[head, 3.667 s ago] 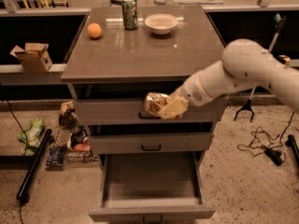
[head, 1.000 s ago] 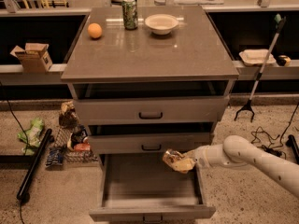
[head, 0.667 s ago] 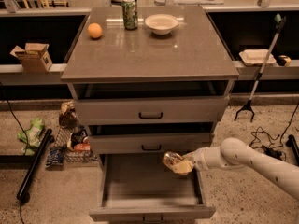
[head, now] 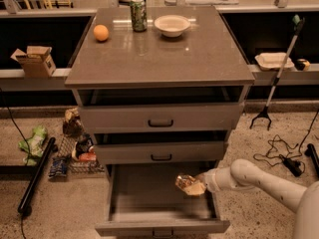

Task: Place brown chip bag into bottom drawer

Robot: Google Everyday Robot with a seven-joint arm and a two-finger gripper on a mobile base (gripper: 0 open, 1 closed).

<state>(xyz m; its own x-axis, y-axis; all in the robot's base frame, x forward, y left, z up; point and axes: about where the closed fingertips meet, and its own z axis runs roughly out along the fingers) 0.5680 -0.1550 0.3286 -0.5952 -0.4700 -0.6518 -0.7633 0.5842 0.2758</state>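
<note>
since 3.7 s ago the arm has dropped from the top drawer's height to the bottom drawer [head: 144, 195], and since 0.7 s ago the brown chip bag [head: 188, 184] has sunk a little lower into it. the gripper [head: 198, 184] reaches in from 3 o'clock over the drawer's right wall, its fingers pinched on the bag's right end, with the crinkled foil sticking out toward 9 o'clock. the bag sits inside the drawer's outline, at the right part; whether it touches the floor i cannot tell

the bottom drawer is pulled far out, and its plain grey floor shows from the bag toward 9 o'clock. the middle drawer [head: 161, 152] front is just at the bag's 12 o'clock, and the top drawer [head: 160, 117] is above that, each with a dark gap over it

on the cabinet top [head: 159, 59] stand an orange [head: 101, 32], a can [head: 138, 14] and a white bowl [head: 172, 25]; what the bowl holds is hidden. the drawer's front lip lies at the bag's 6 o'clock, the right wall close at 3 o'clock
</note>
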